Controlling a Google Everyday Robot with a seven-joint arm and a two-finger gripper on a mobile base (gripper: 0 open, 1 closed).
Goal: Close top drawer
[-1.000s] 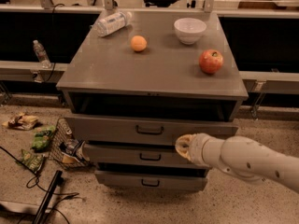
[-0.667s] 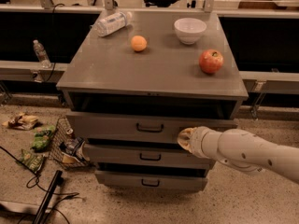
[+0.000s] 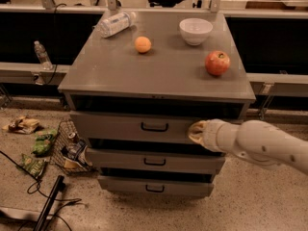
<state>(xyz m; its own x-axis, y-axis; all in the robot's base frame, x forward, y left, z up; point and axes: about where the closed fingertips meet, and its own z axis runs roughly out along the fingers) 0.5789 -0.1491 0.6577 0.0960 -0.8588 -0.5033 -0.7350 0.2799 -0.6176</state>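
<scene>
The top drawer (image 3: 120, 126) is a wide grey metal drawer with a small dark loop handle (image 3: 154, 127). It stands pulled out a little from the grey cabinet (image 3: 159, 76), with a dark gap above its front. My gripper (image 3: 196, 132) comes in from the right on a white arm (image 3: 260, 143) and rests against the right part of the drawer front, to the right of the handle.
Two more grey drawers (image 3: 154, 161) stand slightly open below. On the cabinet top lie a plastic bottle (image 3: 114, 24), an orange (image 3: 143, 44), a white bowl (image 3: 196, 31) and a red apple (image 3: 217, 63). Snack bags (image 3: 43, 143) and cables (image 3: 48, 201) litter the floor at left.
My gripper has moved up and slightly right, from the level of the middle drawer to the top drawer's front. The top drawer looks pushed in a little.
</scene>
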